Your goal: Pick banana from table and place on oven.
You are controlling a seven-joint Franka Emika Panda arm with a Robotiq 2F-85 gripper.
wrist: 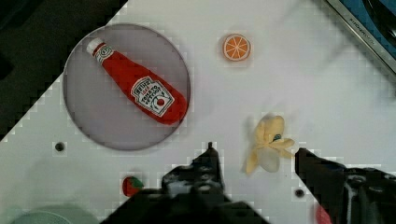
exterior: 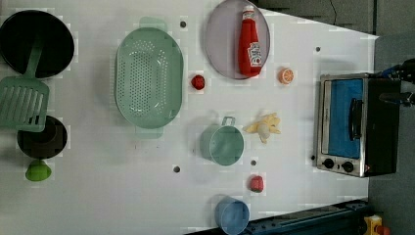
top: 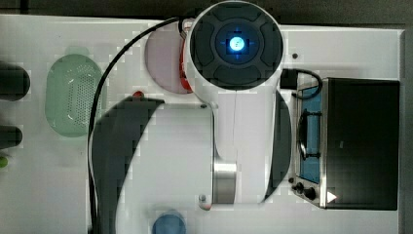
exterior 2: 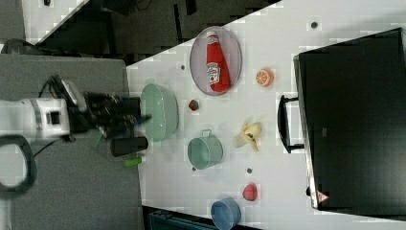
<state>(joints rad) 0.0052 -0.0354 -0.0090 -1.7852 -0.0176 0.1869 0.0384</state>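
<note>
the white arm is folded up high, its forearm reaching level in the right view, ending in a dark gripper (exterior 2: 143, 117). in the wrist view the gripper (wrist: 254, 154) has its jaws parted, nothing between them.

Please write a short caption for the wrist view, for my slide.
Open gripper above the banana on the white table, near a ketchup bottle.

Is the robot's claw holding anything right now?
No, nothing. The gripper is open and empty, up above the table. The banana lies loose on the table below it.
</note>
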